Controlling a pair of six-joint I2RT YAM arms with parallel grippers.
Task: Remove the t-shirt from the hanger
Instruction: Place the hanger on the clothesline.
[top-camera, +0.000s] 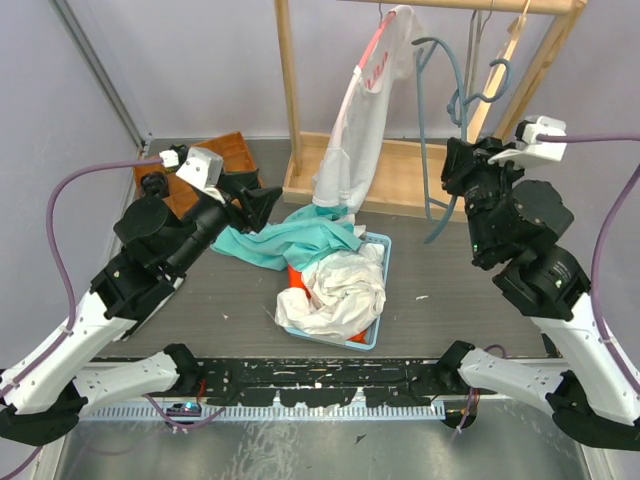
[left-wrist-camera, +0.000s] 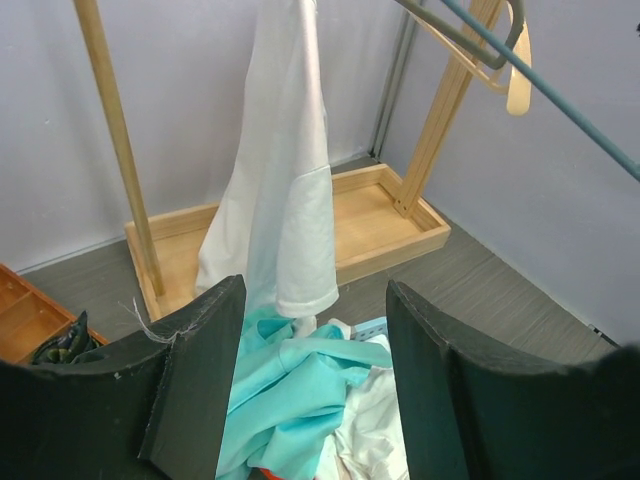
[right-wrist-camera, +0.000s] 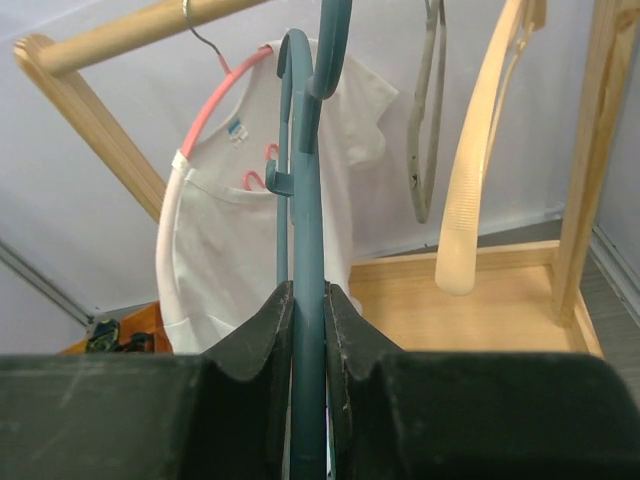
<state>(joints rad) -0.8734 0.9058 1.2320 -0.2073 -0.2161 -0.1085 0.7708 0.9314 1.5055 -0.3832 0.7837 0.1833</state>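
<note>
- The t-shirt (top-camera: 358, 130), white, hangs on a pink hanger (top-camera: 373, 45) from the rail of the wooden rack (top-camera: 288, 90), at the rail's left end.
- Its hem reaches down to the heap of clothes in front of the rack's base.
- The right pincer (right-wrist-camera: 305, 300) is closed on a teal hanger (right-wrist-camera: 306, 190), with the thin bar clamped upright between both fingers.
- Seen from the right wrist, this hanger stands in front of the t-shirt. Its hook runs out of the top of that view, so I cannot tell whether it is on the rail.
- A grey hanger (right-wrist-camera: 430, 130) and a wooden hanger (right-wrist-camera: 478, 190) hang further right.
- The left pincer (top-camera: 262, 208) is open and holds nothing. It is above the table (top-camera: 450, 310), pointing at the lower part of the t-shirt.
- A teal cloth (top-camera: 300, 240) lies just beyond its fingers, draped over the edge of a blue tray (top-camera: 382, 300).
- Crumpled white cloth (top-camera: 335, 290) fills the tray.
- A brown box (top-camera: 225, 152) sits at the back left.
</note>
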